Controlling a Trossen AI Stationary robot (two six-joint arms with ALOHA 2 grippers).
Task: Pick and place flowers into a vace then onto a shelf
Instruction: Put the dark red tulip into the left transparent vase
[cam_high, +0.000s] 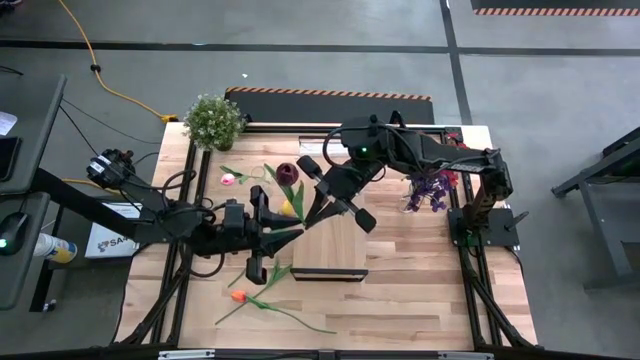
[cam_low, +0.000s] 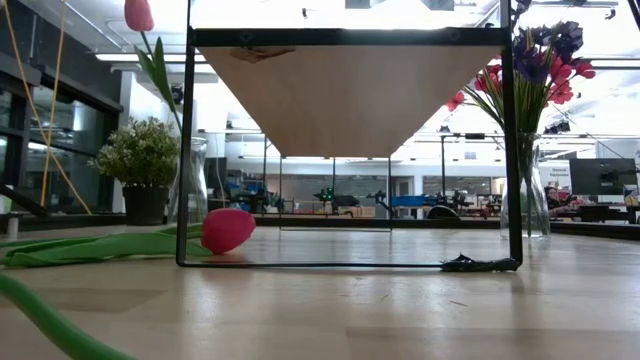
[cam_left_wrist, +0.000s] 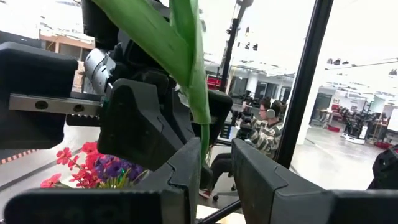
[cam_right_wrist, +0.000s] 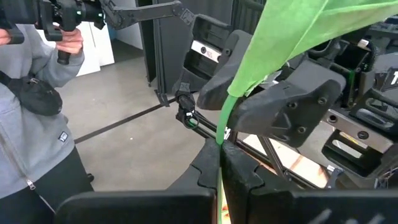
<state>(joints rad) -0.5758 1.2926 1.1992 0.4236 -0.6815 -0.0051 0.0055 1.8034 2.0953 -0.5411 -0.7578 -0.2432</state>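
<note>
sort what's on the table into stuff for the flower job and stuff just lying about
For the job:
maroon flower, held by the right pincer
pink flower
yellow flower
orange flower
shelf

Just lying about:
potted plant
purple bouquet

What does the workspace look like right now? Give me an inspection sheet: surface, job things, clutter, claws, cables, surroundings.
Surface: plank tabletop, bare wood.
Job's things: shelf mid-table; vase holding purple and red flowers; pink flower, yellow flower and orange flower around the shelf.
Clutter: potted plant at a back corner.
Claws: right claw shut on the maroon flower by its stem; left claw at the same stem.
Cables: yellow cable across the floor.
Surroundings: person with camera; seated person farther off.
</note>
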